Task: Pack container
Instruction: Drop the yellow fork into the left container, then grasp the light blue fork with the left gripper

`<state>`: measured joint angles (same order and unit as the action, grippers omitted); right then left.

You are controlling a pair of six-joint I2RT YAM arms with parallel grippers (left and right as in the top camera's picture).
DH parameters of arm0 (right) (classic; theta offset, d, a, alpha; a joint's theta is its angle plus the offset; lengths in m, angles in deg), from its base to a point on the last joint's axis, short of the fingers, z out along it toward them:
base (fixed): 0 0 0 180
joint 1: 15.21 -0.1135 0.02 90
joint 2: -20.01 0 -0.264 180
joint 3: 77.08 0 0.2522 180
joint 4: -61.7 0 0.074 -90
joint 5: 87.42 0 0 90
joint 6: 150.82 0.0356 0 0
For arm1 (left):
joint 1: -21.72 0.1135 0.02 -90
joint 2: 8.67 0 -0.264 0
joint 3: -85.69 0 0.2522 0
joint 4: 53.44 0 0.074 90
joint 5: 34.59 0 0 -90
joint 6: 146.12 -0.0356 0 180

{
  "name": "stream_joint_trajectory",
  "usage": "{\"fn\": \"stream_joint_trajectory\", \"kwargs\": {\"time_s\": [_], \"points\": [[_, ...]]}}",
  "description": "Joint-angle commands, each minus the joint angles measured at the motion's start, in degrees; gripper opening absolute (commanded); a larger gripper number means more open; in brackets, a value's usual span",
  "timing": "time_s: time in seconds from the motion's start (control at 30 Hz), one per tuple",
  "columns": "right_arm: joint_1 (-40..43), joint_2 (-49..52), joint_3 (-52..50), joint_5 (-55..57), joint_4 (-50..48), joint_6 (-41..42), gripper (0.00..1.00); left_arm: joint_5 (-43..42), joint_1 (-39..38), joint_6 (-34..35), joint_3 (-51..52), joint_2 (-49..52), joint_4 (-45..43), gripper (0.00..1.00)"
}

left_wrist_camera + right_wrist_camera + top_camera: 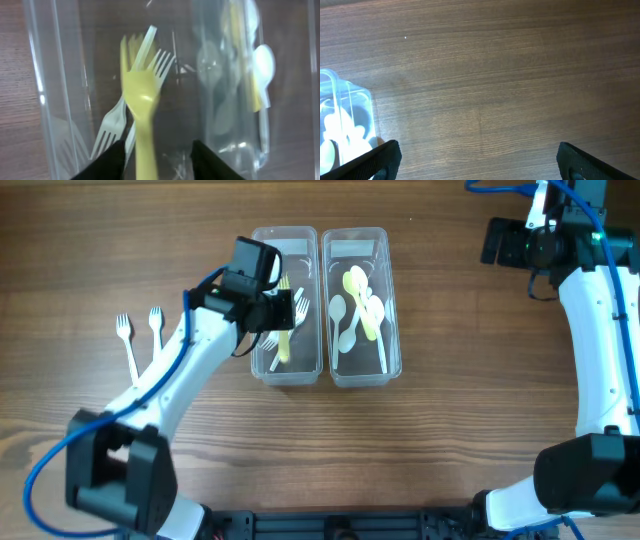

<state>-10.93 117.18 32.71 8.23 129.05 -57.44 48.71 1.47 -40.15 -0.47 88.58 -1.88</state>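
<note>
Two clear plastic containers stand side by side. The left container (262, 300) holds a yellow fork (284, 340) and white forks (300, 308). The right container (392, 300) holds white and yellow spoons (358, 305). My left gripper (283, 310) hovers over the left container. In the left wrist view its jaws (157, 145) are open, and the yellow fork (140, 100), slightly blurred, lies between them over the white forks (112, 122); the right finger is clear of it. My right gripper (497, 240) is open and empty over bare table (477, 147).
Two white forks (125, 340) (156, 320) lie on the wooden table left of the containers. A corner of the spoon container (345, 120) shows at the left edge of the right wrist view.
</note>
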Motion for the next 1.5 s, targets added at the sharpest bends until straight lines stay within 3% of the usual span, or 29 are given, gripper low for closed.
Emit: {"fn": "stream_joint_trajectory", "kwargs": {"time_s": [0.0, 0.2, 0.37, 0.57, 0.7, 1.07, 1.47], "points": [[-0.2, 0.5, 0.0, 0.8, -0.2, -0.4, 1.00, 0.7, -0.2, 1.2, -0.5, 1.9, -0.4, 0.52], [-0.2, 0.5, 0.0, 0.8, -0.2, -0.4, 1.00, 2.2, 0.5, 0.5, -2.4, -2.3, 0.5, 0.53], [-0.2, 0.5, 0.0, 0.8, -0.2, -0.4, 1.00, 10.2, 3.8, 0.9, -4.3, -8.3, 6.7, 0.54], [-0.2, 0.5, 0.0, 0.8, -0.2, -0.4, 1.00, 18.6, 11.7, 1.1, -4.3, -15.5, 15.8, 0.54], [-0.2, 0.5, 0.0, 0.8, -0.2, -0.4, 1.00, 19.7, 18.6, 1.0, -4.3, -16.2, 19.0, 0.55], [-0.2, 0.5, 0.0, 0.8, -0.2, -0.4, 1.00, 19.6, 32.5, 1.0, -4.3, -9.0, 20.3, 0.60], [-0.2, 0.5, 0.0, 0.8, -0.2, -0.4, 1.00, 19.2, 34.0, 1.0, -4.3, 6.3, 13.1, 0.62]]}}
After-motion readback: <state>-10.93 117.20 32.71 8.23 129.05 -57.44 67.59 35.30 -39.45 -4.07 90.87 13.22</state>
